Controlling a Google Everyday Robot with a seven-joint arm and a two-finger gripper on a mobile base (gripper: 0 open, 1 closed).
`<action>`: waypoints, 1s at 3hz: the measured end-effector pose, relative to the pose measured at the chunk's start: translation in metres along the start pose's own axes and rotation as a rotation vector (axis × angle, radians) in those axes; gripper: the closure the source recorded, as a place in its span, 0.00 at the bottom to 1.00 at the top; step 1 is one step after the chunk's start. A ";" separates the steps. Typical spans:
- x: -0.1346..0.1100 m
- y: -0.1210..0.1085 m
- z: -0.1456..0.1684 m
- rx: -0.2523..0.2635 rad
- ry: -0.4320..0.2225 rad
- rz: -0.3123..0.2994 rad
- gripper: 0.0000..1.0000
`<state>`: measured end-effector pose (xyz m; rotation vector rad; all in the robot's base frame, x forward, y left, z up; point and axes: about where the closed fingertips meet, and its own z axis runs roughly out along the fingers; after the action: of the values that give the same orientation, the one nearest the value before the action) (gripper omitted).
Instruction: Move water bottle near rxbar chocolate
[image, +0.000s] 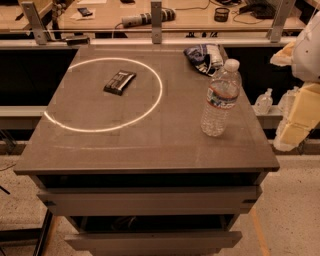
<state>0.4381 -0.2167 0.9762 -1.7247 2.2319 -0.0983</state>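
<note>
The water bottle (220, 98) stands upright on the right side of the grey table top (150, 145), clear and ribbed, with a white cap and a red, white and blue label band. The rxbar chocolate (120, 82), a flat dark bar, lies at the back left inside a bright ring of light. My gripper (296, 120) shows as pale yellowish parts at the right edge of the view, beyond the table's right side and apart from the bottle. It holds nothing that I can see.
A wrinkled blue-and-white snack bag (204, 58) lies at the back right, behind the bottle. Small clear pump bottles (263, 102) stand on a ledge to the right of the table. A glass partition with metal posts (156, 22) runs behind. Drawers are below the front edge.
</note>
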 end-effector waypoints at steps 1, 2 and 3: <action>0.000 0.000 0.000 0.000 0.000 0.000 0.00; 0.003 -0.004 -0.002 0.006 -0.090 0.041 0.00; 0.023 -0.018 0.007 0.035 -0.279 0.103 0.00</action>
<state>0.4515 -0.2429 0.9694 -1.4989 2.0942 0.1196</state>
